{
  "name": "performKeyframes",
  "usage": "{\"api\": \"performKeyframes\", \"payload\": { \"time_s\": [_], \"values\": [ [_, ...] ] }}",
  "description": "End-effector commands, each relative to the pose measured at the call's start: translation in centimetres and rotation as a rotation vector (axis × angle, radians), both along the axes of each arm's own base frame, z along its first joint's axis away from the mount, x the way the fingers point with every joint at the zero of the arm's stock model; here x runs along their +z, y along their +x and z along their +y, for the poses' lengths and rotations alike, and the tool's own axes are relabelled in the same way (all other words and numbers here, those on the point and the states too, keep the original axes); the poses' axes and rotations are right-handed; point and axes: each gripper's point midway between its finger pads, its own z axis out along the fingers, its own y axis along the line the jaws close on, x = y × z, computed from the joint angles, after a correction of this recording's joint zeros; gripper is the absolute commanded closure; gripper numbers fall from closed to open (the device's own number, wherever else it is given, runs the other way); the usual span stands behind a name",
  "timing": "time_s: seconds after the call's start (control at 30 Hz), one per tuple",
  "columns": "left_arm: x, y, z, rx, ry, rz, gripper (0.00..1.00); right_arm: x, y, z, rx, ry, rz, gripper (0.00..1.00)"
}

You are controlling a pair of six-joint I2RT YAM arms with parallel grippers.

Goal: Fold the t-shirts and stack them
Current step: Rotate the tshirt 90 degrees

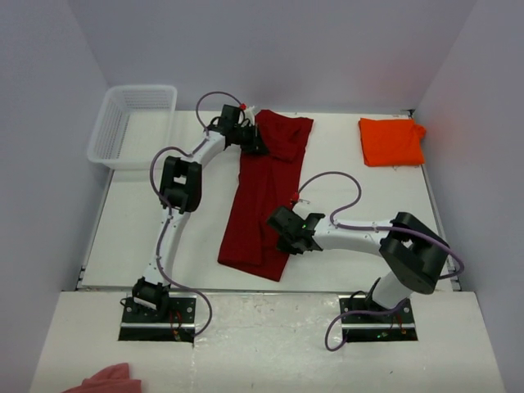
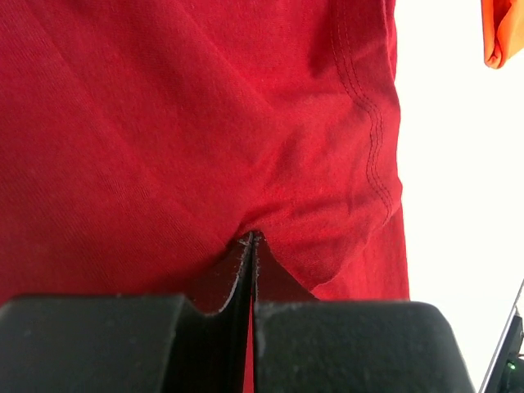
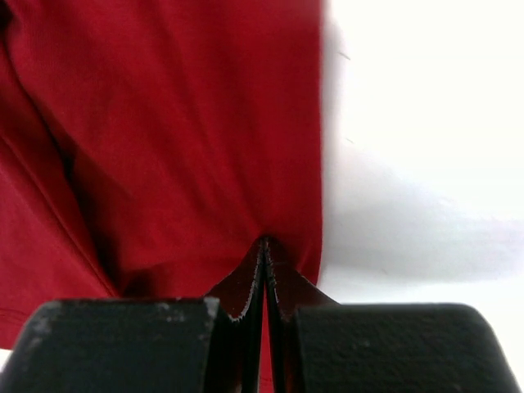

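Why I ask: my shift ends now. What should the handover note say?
Left gripper: shut on the far end of the dark crimson red cloth t-shirt.
Right gripper: shut on the same shirt's near right edge.
The red shirt lies as a long strip in the middle. The bright orange folded cloth t-shirt sits apart at the far right.
Done: orange shirt folded.
Left: finish folding the red shirt, then stack the two.
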Motion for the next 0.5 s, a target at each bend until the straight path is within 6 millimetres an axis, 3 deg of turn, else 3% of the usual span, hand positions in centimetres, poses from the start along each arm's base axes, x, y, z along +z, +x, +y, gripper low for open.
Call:
{"api": "performKeyframes", "payload": {
  "time_s": [0.0, 0.07, 0.13, 0.2, 0.23, 0.27, 0.33, 0.37, 0.4, 0.43, 0.47],
  "values": [
    [0.8, 1.4, 1.4, 0.041, 0.031, -0.068, 1.00, -3.8, -2.0, -4.9, 0.131, -0.298, 0.100, 1.00],
    [0.7, -0.2, 0.6, 0.020, 0.067, -0.067, 1.00, -3.1, -0.8, -3.9, 0.185, -0.297, 0.057, 0.94],
    [4.7, -1.5, -0.5, 0.006, 0.093, -0.138, 1.00, -1.7, 0.8, -3.5, 0.218, -0.314, -0.002, 0.91],
    [6.4, -2.1, -0.4, 0.035, 0.136, -0.174, 1.00, -0.5, 2.0, -3.5, 0.226, -0.321, -0.041, 0.89],
    [6.1, -2.9, -0.1, 0.062, 0.165, -0.156, 1.00, 0.0, 2.4, -3.5, 0.230, -0.316, -0.052, 0.88],
    [8.9, -3.3, -0.1, 0.092, 0.170, -0.192, 1.00, 0.7, 3.1, -3.5, 0.221, -0.314, -0.063, 0.86],
    [9.4, -3.9, 1.5, 0.196, 0.232, -0.151, 1.00, 2.3, 4.1, -3.8, 0.216, -0.320, -0.098, 0.83],
    [10.9, -4.4, 2.1, 0.242, 0.250, -0.149, 1.00, 2.9, 4.1, -4.2, 0.216, -0.332, -0.103, 0.81],
    [10.6, -5.0, 3.6, 0.302, 0.311, -0.109, 1.00, 3.9, 4.3, -4.3, 0.228, -0.328, -0.128, 0.68],
    [10.0, -5.9, 4.2, 0.335, 0.327, -0.069, 1.00, 4.4, 4.3, -4.2, 0.238, -0.321, -0.135, 0.63],
    [11.7, -6.6, 4.7, 0.366, 0.327, -0.081, 1.00, 5.1, 4.3, -4.3, 0.242, -0.321, -0.140, 0.62]
  ]
}}
